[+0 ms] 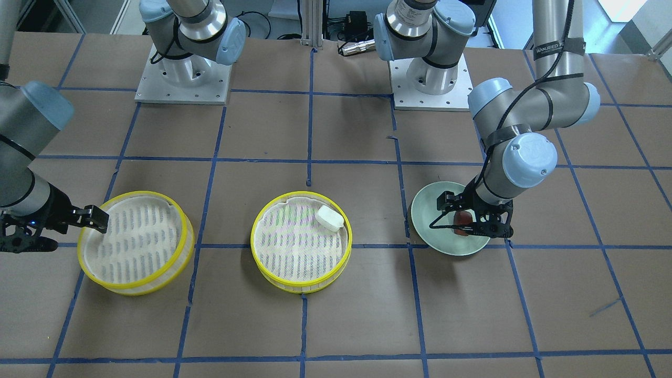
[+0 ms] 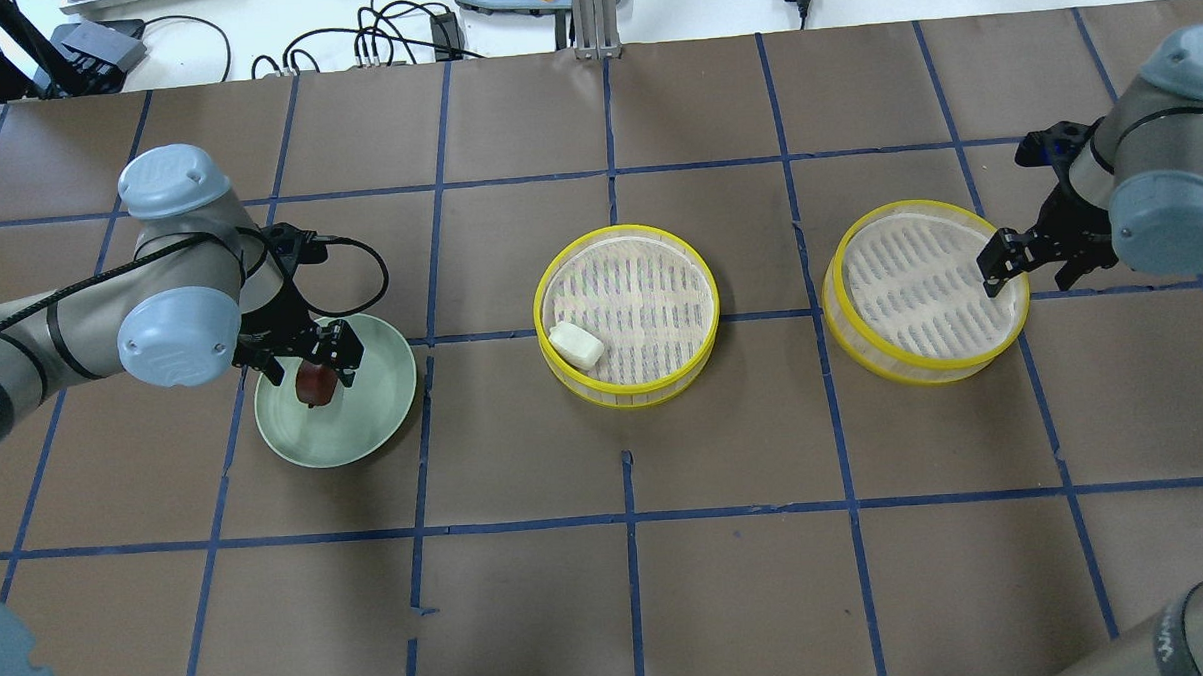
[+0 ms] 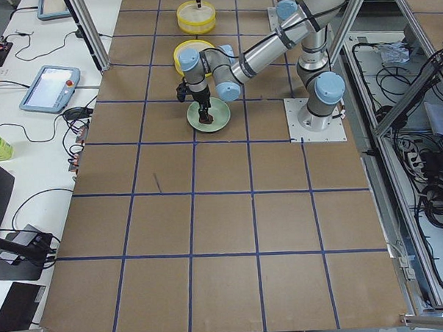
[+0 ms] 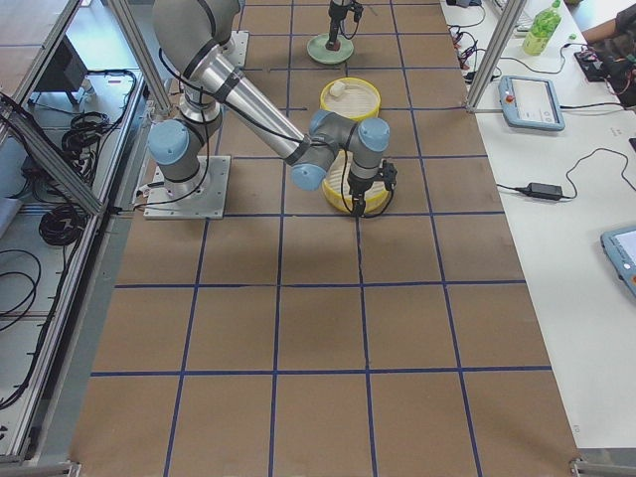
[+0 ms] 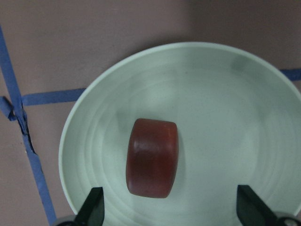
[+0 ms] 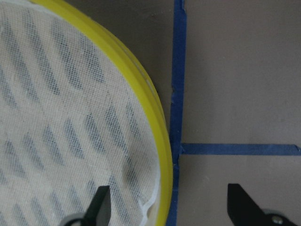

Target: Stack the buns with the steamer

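The reddish-brown bun [image 5: 152,163] lies on the pale green plate [image 5: 225,94]. My left gripper [image 5: 169,207] hovers over it, open, one finger on each side, not touching; overhead it [image 2: 312,368] is above the bun [image 2: 315,385]. The white bun [image 2: 576,345] lies inside the middle yellow-rimmed steamer tray [image 2: 628,397], near its rim on my left side. My right gripper [image 6: 169,202] is open and straddles the rim of the second steamer tray [image 6: 141,94], which holds nothing; overhead it [image 2: 1029,263] sits at that tray's right edge [image 2: 928,367].
Brown table with a blue tape grid. Plate [image 2: 364,426], middle tray and right tray stand in one row across the table. Both arm bases [image 1: 181,79] are at the back. Cables and a control box lie beyond the far edge.
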Robot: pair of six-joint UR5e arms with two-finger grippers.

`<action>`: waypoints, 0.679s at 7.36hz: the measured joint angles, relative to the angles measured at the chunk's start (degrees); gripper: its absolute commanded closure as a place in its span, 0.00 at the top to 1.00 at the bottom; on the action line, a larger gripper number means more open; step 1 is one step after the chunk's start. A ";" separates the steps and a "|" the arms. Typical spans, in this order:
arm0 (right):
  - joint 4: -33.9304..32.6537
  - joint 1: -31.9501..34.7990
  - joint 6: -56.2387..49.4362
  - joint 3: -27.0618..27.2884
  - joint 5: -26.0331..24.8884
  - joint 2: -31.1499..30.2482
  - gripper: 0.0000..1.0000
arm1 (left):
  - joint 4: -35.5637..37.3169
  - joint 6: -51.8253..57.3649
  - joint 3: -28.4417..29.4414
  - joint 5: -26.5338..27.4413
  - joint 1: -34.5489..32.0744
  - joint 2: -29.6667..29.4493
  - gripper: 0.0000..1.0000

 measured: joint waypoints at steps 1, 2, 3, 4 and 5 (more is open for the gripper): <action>-0.47 -0.02 -0.12 0.13 -0.24 0.23 0.03 | 0.33 -0.10 0.22 -0.04 0.02 -0.81 0.38; -0.39 -0.03 -0.14 0.13 -0.29 0.16 0.03 | 0.50 -0.48 0.40 -0.08 0.04 -1.09 0.27; -0.12 -0.03 -0.11 -0.08 -0.26 -0.10 0.02 | 0.50 -1.42 0.66 -0.14 0.04 -0.86 0.27; 1.04 0.07 0.04 -1.26 -0.07 -0.50 0.02 | 0.12 -2.53 1.22 -0.16 0.00 -0.12 0.27; 3.98 0.45 0.37 -3.51 0.13 -1.50 0.02 | -1.77 -3.77 2.22 -0.04 -0.37 1.37 0.27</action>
